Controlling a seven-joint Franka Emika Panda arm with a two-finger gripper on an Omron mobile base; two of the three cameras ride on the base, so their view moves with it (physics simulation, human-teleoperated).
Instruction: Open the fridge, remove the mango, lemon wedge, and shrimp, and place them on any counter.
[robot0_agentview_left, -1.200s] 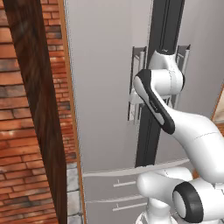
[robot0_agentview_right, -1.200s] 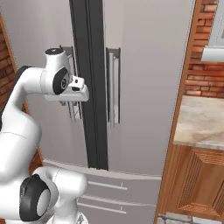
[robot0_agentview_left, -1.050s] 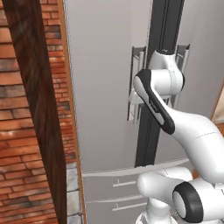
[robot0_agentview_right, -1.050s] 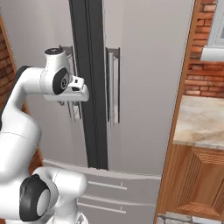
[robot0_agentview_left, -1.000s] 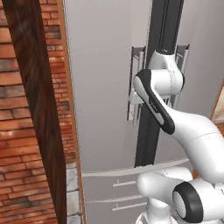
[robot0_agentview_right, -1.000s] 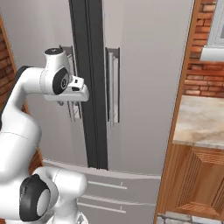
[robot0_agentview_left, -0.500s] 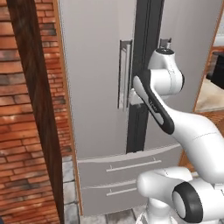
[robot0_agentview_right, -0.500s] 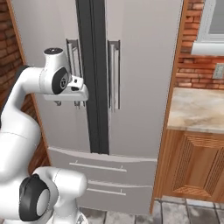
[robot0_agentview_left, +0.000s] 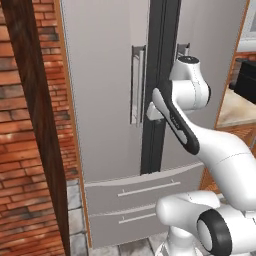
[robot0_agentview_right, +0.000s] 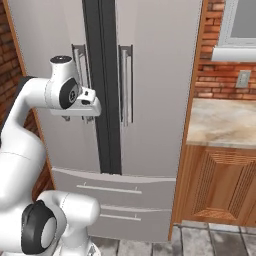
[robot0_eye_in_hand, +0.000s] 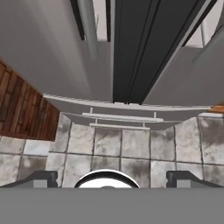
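Hand view: the fridge (robot0_eye_in_hand: 65, 57) is seen from close in front and above, with the black centre seam running down to the two drawers and the grey tiled floor (robot0_eye_in_hand: 131, 148) below.
Gripper: the gripper (robot0_eye_in_hand: 109, 177) is seen at the bottom edge of the hand view, with the two dark finger tips (robot0_eye_in_hand: 43, 177) set far apart and nothing between them; it is pointed down along the fridge front.
Gripper position: the hand is seen raised in front of the fridge at handle height, near the left door's handle (robot0_agentview_right: 80, 75); whether it touches the handle cannot be told.
Fridge: both doors are seen shut, the two vertical silver bar handles standing either side of the black seam (robot0_agentview_left: 157, 85), and both drawers below are closed.
Right handle: the right door's handle (robot0_agentview_right: 126, 85) is seen clear of the arm, just beside the seam.
Counter: the counter (robot0_agentview_right: 225, 122) is seen to the right of the fridge, its beige marbled top resting over brown wooden cabinets (robot0_agentview_right: 220, 185).
Surroundings: a brick wall (robot0_agentview_left: 20, 150) and a dark wooden post (robot0_agentview_left: 37, 115) are seen left of the fridge; a brick wall with a socket (robot0_agentview_right: 243, 78) is seen behind the counter.
Foods: none of the three foods can be made out with the doors shut.
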